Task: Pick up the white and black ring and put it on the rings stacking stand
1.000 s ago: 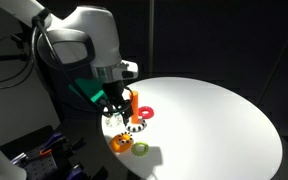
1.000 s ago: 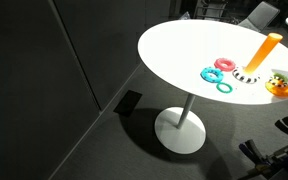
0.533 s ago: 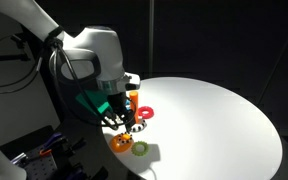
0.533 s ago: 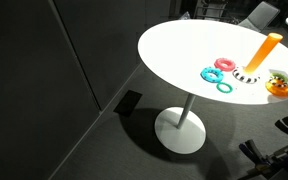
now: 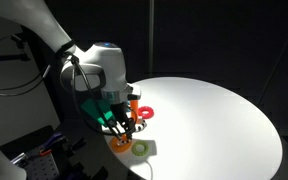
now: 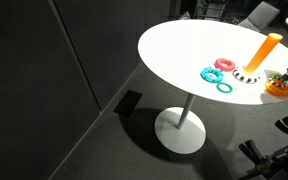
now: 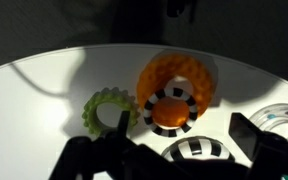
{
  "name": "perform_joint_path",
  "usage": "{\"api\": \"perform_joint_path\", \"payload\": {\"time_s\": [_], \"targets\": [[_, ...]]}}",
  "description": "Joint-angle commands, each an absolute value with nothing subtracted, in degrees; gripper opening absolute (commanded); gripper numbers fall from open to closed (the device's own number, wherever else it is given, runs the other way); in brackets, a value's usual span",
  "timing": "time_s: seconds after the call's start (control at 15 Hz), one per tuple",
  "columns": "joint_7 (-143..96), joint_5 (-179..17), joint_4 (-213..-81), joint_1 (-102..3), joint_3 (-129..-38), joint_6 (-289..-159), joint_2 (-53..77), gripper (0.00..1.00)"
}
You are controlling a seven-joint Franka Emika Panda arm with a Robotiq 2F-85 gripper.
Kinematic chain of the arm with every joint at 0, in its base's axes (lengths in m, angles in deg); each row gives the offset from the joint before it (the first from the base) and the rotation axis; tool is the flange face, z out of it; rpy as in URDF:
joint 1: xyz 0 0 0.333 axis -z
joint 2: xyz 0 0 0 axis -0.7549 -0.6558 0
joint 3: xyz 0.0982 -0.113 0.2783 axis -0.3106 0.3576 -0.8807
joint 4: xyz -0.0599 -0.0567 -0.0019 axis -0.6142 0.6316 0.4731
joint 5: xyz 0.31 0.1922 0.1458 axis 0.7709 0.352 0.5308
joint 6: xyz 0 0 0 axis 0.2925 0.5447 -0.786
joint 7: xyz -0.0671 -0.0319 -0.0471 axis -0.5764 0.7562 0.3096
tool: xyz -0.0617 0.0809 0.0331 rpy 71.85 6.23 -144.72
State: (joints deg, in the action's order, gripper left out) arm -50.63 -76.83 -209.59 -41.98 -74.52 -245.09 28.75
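The white and black ring (image 7: pixel 171 110) lies flat on a bumpy orange piece (image 7: pixel 174 75) near the table's edge. This piece also shows in both exterior views (image 5: pixel 119 144) (image 6: pixel 277 88). My gripper (image 7: pixel 184 128) (image 5: pixel 124 124) is open and empty, low over the table just short of the ring. The orange peg of the stacking stand (image 5: pixel 134 100) (image 6: pixel 270 50) stands upright right behind the gripper. Its striped black and white base (image 7: pixel 199 150) (image 6: pixel 246 76) lies on the table behind the gripper. The peg itself is out of sight in the wrist view.
A green ring (image 7: pixel 108 110) (image 5: pixel 140 149) lies beside the orange piece. A pink ring (image 6: pixel 226 64) (image 5: pixel 144 113), a blue ring (image 6: pixel 210 73) and a teal ring (image 6: pixel 224 87) lie near the stand. The table edge (image 5: pixel 134 165) is close by.
The arm has come down and forward, bringing the gripper lower near the stand's base and the orange piece. The rings and the stand have not moved.
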Motion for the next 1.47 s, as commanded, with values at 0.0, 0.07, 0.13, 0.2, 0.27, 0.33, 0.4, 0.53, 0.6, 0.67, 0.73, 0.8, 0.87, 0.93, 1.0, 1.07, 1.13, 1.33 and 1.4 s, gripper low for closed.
{"api": "perform_joint_path", "payload": {"time_s": [0.0, 0.07, 0.13, 0.2, 0.27, 0.33, 0.4, 0.53, 0.6, 0.67, 0.73, 0.8, 0.87, 0.93, 1.0, 1.07, 1.13, 1.33, 1.4], "targets": [[-52.1, -75.6, -206.7, -41.1, -76.2, -246.6, 24.4, 1.00], [-52.1, -75.5, -206.2, -41.0, -76.5, -247.0, 23.5, 1.00], [-52.0, -75.6, -205.7, -40.8, -76.9, -247.3, 22.7, 1.00], [-51.8, -75.8, -205.2, -40.5, -77.3, -247.7, 21.8, 1.00], [-51.8, -75.8, -204.8, -40.2, -77.6, -248.0, 21.0, 1.00], [-51.8, -75.7, -204.4, -39.9, -78.0, -248.3, 20.4, 1.00], [-52.1, -75.4, -204.0, -39.6, -78.4, -248.4, 19.7, 1.00], [-52.6, -74.7, -203.4, -38.8, -79.3, -248.6, 18.7, 1.00], [-52.8, -74.3, -203.2, -38.4, -79.8, -248.7, 18.3, 1.00], [-52.9, -74.0, -202.9, -38.0, -80.3, -248.6, 18.0, 1.00], [-53.0, -73.6, -202.8, -37.6, -80.7, -248.6, 17.7, 1.00], [-53.3, -73.0, -202.6, -37.2, -81.2, -248.7, 17.5, 1.00], [-53.4, -72.8, -202.5, -36.9, -81.6, -248.7, 17.3, 1.00], [-53.4, -72.7, -202.5, -36.6, -81.9, -248.8, 17.2, 1.00], [-53.4, -72.7, -202.4, -36.4, -82.0, -248.8, 17.0, 1.00], [-53.3, -72.6, -202.4, -36.3, -82.2, -248.9, 16.9, 0.75], [-53.2, -72.7, -202.3, -36.1, -82.3, -248.9, 16.7, 0.73], [-52.8, -73.1, -202.4, -35.9, -82.5, -248.4, 17.0, 0.49], [-52.5, -73.5, -202.3, -36.0, -82.4, -248.0, 17.3, 0.41]]}}
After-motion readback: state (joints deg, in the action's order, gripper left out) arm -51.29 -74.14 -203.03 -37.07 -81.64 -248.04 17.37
